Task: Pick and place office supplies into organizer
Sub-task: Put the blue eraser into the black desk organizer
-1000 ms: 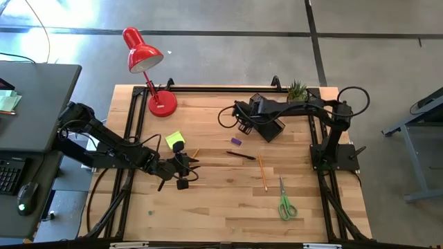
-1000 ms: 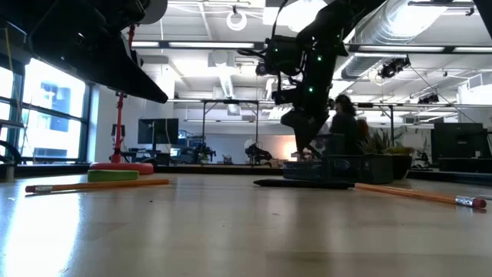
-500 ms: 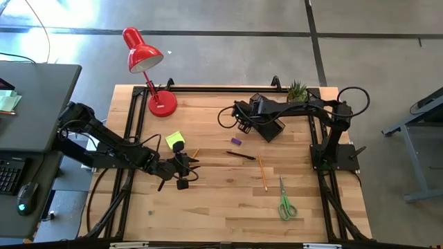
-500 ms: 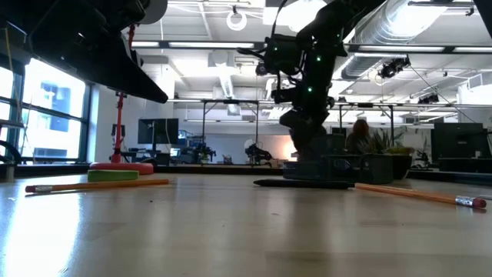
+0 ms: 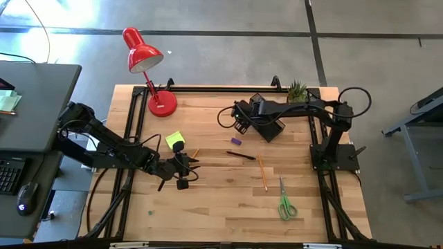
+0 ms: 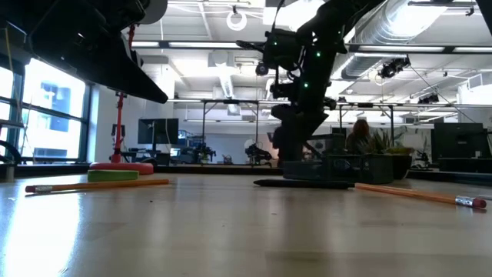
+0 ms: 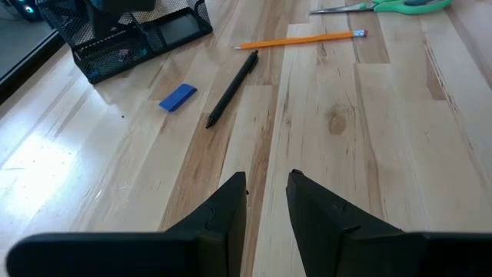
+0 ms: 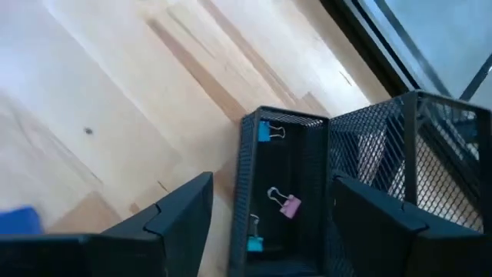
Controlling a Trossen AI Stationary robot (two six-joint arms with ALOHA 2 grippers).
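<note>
The black mesh organizer (image 5: 270, 128) stands at the table's far right, next to a potted plant (image 5: 297, 90). My right gripper (image 8: 273, 196) hovers open over its left end, above a compartment holding binder clips (image 8: 284, 204). On the wood lie a yellow-green sticky-note block (image 5: 174, 139), a short pencil (image 5: 195, 153), a small blue-purple piece (image 7: 177, 97), a dark pen (image 7: 232, 88), a long orange pencil (image 7: 300, 39) and green-handled scissors (image 5: 286, 202). My left gripper (image 7: 267, 181) hangs above bare table near the sticky notes, its fingers a narrow gap apart.
A red desk lamp (image 5: 144, 59) stands at the far left corner, its base (image 6: 121, 166) behind the sticky notes. A black frame rail (image 5: 228, 88) runs along the table's far edge. Bare wood lies between the pen and the near edge.
My right gripper stayed almost in place over the organizer, turning a little. The left arm kept still, and nothing on the table moved.
</note>
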